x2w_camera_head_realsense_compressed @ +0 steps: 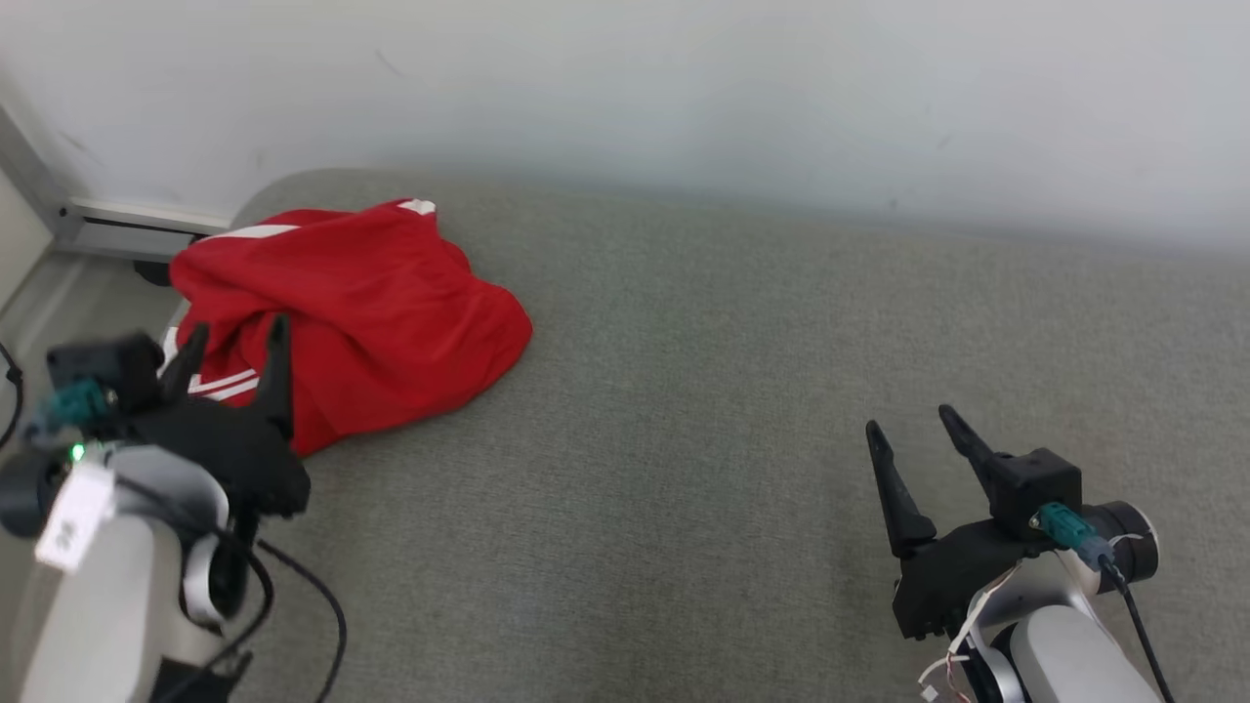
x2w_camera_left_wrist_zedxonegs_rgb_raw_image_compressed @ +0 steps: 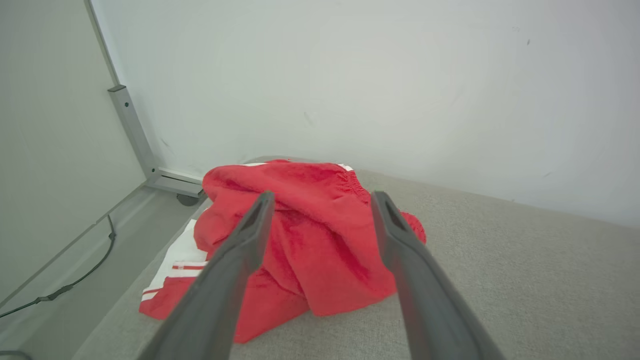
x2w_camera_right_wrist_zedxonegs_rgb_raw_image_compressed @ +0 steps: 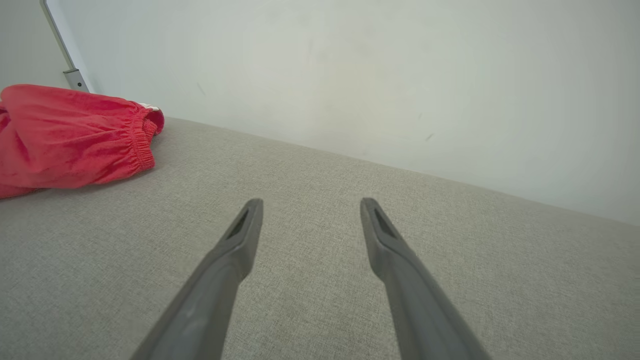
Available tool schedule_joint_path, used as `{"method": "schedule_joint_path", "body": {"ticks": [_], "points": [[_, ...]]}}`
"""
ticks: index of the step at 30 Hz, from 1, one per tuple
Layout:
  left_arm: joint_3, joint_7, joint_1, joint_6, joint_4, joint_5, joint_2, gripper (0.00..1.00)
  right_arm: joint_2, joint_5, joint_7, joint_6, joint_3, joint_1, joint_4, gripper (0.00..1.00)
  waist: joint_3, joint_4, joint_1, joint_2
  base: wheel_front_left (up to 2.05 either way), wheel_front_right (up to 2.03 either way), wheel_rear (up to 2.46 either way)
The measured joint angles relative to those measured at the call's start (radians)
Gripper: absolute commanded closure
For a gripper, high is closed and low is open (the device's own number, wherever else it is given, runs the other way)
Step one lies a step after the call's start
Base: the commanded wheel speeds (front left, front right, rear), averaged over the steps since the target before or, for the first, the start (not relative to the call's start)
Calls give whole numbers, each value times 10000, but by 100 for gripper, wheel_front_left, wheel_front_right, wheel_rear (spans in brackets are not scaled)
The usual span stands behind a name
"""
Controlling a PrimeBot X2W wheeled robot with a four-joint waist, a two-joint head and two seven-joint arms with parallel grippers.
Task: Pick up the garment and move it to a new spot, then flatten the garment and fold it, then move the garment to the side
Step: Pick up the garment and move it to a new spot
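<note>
Garment: a red garment (x2w_camera_head_realsense_compressed: 361, 312) with white stripes lies crumpled in a heap at the far left corner of the surface, near the wall. A gathered elastic edge shows on its upper side.
Surface: a grey woven top (x2w_camera_head_realsense_compressed: 703, 420), bare across the middle and right. The garment's striped part reaches its left edge.
Left gripper: the left gripper (x2w_camera_left_wrist_zedxonegs_rgb_raw_image_compressed: 322, 196) has its fingers spread wide with nothing between them. It points at the near side of the heap from just beside it. Whether the tips touch the cloth cannot be told.
Right gripper: the right gripper (x2w_camera_head_realsense_compressed: 908, 420) is also spread wide and empty. It is over bare surface at the near right, well apart from the garment.
Step in hand: probably the first one, the pick-up. The garment is not yet lifted, and the left arm looks lined up to reach for it.
Next move: likely the left fingers going down into a thick fold and closing on it. The heap could then be carried to the bare middle, where both arms can reach it.
Risk: a shallow pinch may catch a single layer and drag the heap off the left edge.
Surroundings: a pale wall (x2w_camera_head_realsense_compressed: 742, 88) behind, a metal post (x2w_camera_left_wrist_zedxonegs_rgb_raw_image_compressed: 131, 131) at the left, and a cable (x2w_camera_left_wrist_zedxonegs_rgb_raw_image_compressed: 75, 282) on the floor.
</note>
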Motion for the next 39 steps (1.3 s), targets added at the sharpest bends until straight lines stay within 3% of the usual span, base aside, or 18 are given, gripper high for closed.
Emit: {"method": "schedule_joint_path", "body": {"ticks": [13, 24, 29, 39], "points": [[495, 1133, -2593, -520, 2414, -821, 182, 0, -190, -61, 107, 59, -31, -444, -234, 0, 961, -484, 1, 1, 0, 0, 0], [849, 2372, -4309, -681, 4387, -1220, 775, 0, -276, -77, 255, 86, -13, -828, -368, 0, 1679, -920, 0, 1, 0, 0, 0], [522, 3053, -4684, -683, 5097, -957, 1154, 0, -403, -77, 278, 88, -79, -871, -416, 0, 1955, -1104, 0, 1, 0, 0, 0], [-190, 4102, -5021, -688, 6253, -328, 1285, 0, -568, -77, 353, 88, -211, -1050, -535, 0, 2472, -1322, 0, 1, 0, 0, 0]]}}
